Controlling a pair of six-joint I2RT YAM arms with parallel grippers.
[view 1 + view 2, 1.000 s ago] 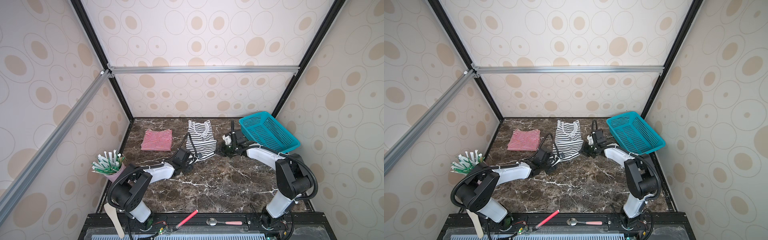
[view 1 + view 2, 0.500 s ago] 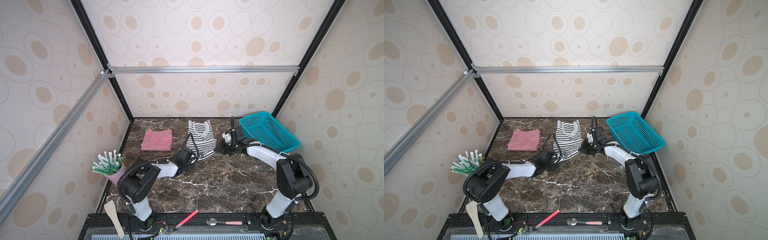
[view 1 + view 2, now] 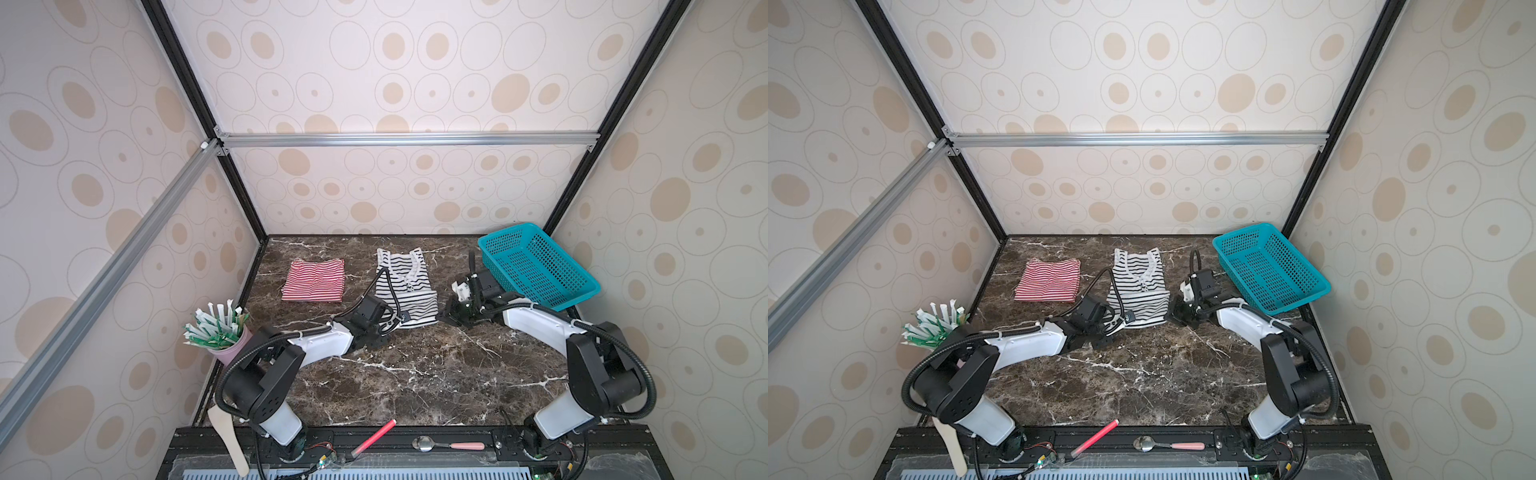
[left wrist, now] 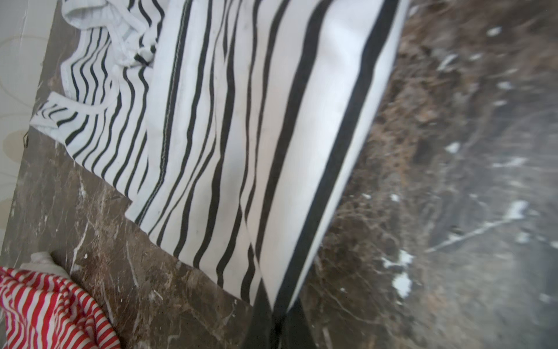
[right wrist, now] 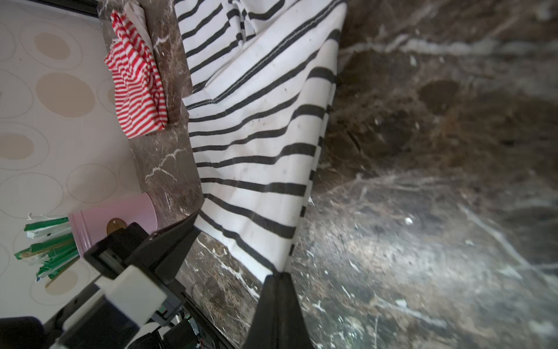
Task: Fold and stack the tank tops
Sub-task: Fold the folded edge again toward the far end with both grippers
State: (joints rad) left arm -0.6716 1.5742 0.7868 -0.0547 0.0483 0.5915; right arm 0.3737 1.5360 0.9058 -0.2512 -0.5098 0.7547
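Note:
The black-and-white striped tank top [image 3: 406,286] [image 3: 1139,291] lies on the marble table [image 3: 415,374], its lower part doubled up over the body. My left gripper [image 4: 277,311] [image 3: 386,330] is shut on its near left corner. My right gripper [image 5: 279,276] [image 3: 446,318] is shut on its near right corner. Both corners are raised slightly off the table. The red-and-white striped tank top [image 3: 313,280] [image 3: 1048,280] lies folded to the left, apart from both grippers.
A teal mesh basket [image 3: 536,266] stands tilted at the back right, close behind the right arm. A pink cup [image 3: 235,347] of wrapped sticks stands at the left edge. A red stick [image 3: 374,436], a spoon [image 3: 449,445] and a wooden spatula [image 3: 228,440] lie on the front rail.
My left gripper has closed on the near left corner of the black-and-white top. The right gripper stayed shut on its corner and shifted only slightly.

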